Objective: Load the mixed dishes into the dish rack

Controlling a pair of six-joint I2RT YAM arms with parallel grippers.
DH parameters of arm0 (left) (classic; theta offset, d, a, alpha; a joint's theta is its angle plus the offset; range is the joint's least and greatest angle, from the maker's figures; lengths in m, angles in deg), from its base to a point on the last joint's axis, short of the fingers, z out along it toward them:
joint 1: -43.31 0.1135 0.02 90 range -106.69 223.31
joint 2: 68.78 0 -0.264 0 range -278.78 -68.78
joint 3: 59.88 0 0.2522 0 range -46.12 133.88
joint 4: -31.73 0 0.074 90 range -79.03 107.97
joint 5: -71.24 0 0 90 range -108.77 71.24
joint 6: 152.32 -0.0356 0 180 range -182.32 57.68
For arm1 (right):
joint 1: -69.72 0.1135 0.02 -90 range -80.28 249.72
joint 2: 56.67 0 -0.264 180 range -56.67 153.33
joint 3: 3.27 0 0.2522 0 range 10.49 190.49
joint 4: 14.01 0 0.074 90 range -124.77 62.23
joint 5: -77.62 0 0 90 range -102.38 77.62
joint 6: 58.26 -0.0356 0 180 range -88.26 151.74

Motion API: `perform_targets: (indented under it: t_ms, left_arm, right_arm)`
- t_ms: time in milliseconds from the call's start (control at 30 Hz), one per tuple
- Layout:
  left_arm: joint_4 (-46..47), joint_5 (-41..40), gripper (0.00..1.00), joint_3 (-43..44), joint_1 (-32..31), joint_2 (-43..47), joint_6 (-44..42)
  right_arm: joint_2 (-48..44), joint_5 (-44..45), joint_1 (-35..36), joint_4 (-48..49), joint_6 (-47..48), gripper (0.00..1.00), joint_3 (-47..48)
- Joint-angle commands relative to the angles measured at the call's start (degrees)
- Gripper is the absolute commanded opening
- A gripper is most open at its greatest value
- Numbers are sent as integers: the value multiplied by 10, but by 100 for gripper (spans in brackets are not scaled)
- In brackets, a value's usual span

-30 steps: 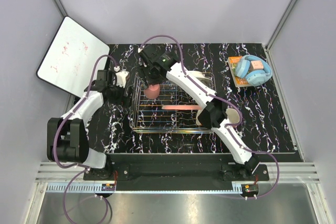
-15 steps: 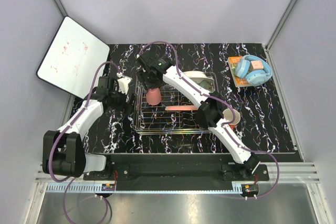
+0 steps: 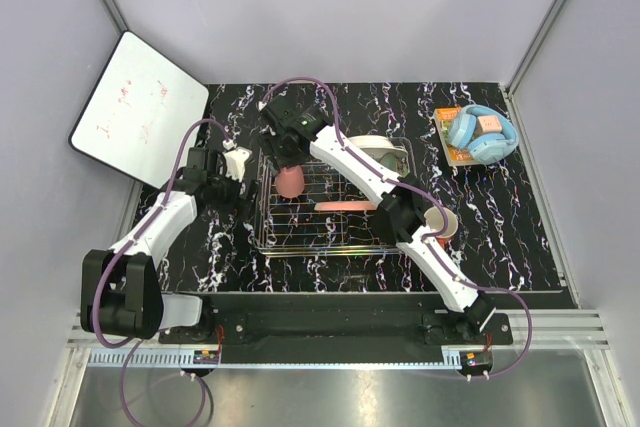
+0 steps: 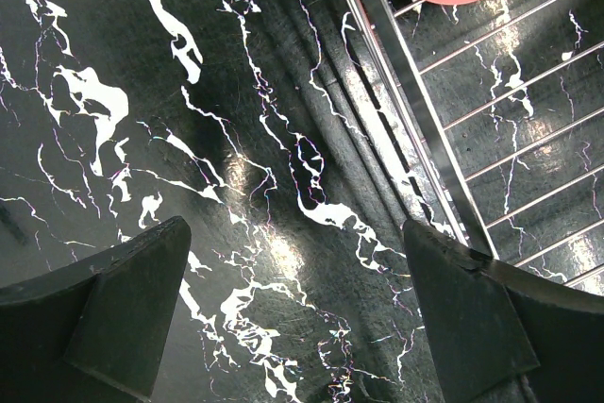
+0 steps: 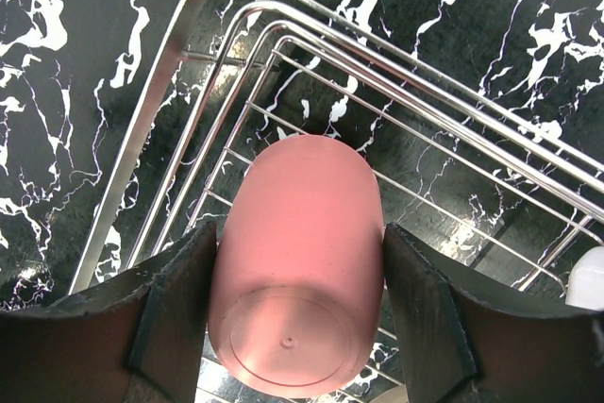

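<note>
Apparently gripped, small pink cup point(image 5: 294, 266), inside rack point(image 5: 139, 120) corner

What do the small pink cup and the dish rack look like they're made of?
Small pink cup: looks like matte plastic, possibly silicone. The colour is even, the sheen soft and dull, and there is a small moulding dot at the centre of its base.
Dish rack: polished metal wire, likely chromed or stainless steel, going by the bright mirror-like glints along its rails.
</note>
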Motion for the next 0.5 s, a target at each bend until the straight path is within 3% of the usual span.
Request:
perform_targets:
  t_ms: [0,333,467]
  left_arm:
    - [-4,41,99,-1,-13,-3,-7]
    - [-2,33,99,2,-13,1,-6]
    - [-2,26,99,3,-13,-6,-8]
  right_arm:
    - [-7,13,3,28,10,0,0]
    - [1,27,3,43,10,0,-5]
    - [-5,25,2,44,13,28,-16]
